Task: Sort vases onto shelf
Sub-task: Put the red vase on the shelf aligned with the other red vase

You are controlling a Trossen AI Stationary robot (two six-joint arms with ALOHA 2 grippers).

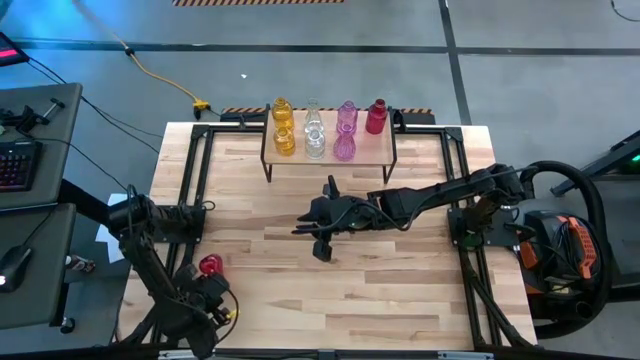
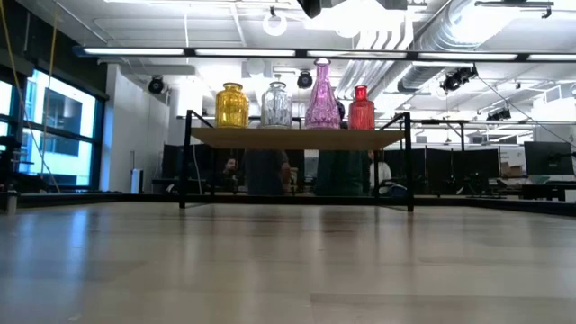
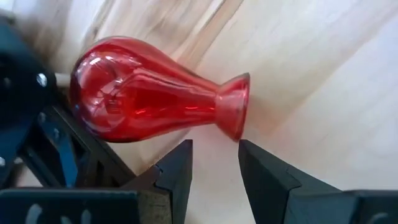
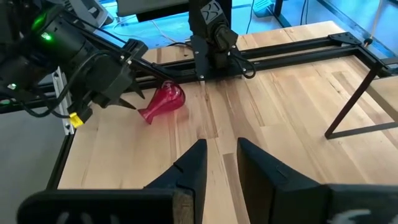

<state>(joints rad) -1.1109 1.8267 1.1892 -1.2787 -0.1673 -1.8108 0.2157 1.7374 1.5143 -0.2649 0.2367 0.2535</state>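
Lying on its side near the table's left edge: a red translucent glass vase (image 3: 149, 93), beside the left gripper (image 3: 214, 171), jaws slightly parted, gripping nothing. Hovering mid-table, the right gripper (image 4: 221, 165), jaws slightly parted, empty. Standing on the small light-wood shelf (image 1: 330, 158): seven glass vases.

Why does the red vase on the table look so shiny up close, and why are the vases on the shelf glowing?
Left wrist view: the lying red vase shows white streaks, reflections of overhead light, beyond the open left hand. Low view: ceiling lamps behind the shelf backlight its vases, and the near tabletop looks soft and out of focus.
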